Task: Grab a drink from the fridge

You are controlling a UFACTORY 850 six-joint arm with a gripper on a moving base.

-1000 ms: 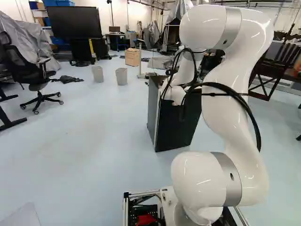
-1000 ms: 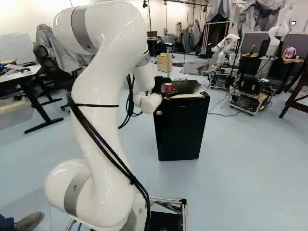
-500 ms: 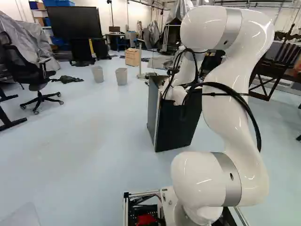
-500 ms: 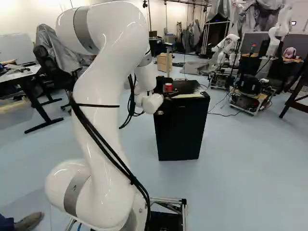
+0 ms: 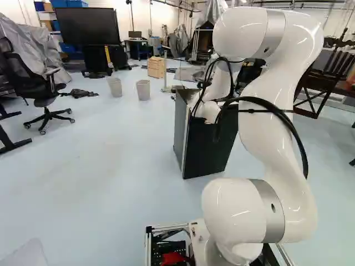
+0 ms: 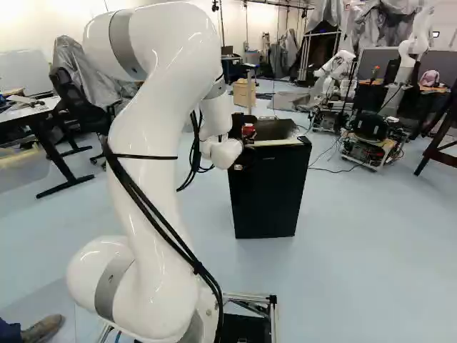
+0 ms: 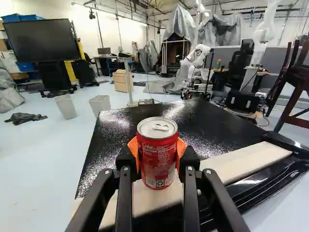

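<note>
In the right base view my gripper (image 6: 246,136) is at the near left part of the black fridge's top, partly hidden by the white wrist. The wrist view shows the gripper (image 7: 157,153) shut on an upright red drink can (image 7: 157,157), orange pads pressed against it from two sides. Its silver lid faces up with the tab in place. Below the can is the pale strip along the edge of the fridge top (image 7: 212,121). The fridge (image 6: 268,196) stands with its dark front toward the base; whether the can's bottom touches the top is hard to tell.
Beyond the fridge are two pale bins (image 5: 143,90), a wooden drawer box (image 5: 156,67) and a large screen on a stand (image 5: 89,26). Another robot (image 6: 335,75) stands at the back right. An office chair (image 5: 41,83) is at the left, a dark wooden frame (image 7: 297,89) at the right.
The fingers have closed on the can, which was between open fingers before. The arm shifted slightly at first, then held nearly still. The base has not moved.
</note>
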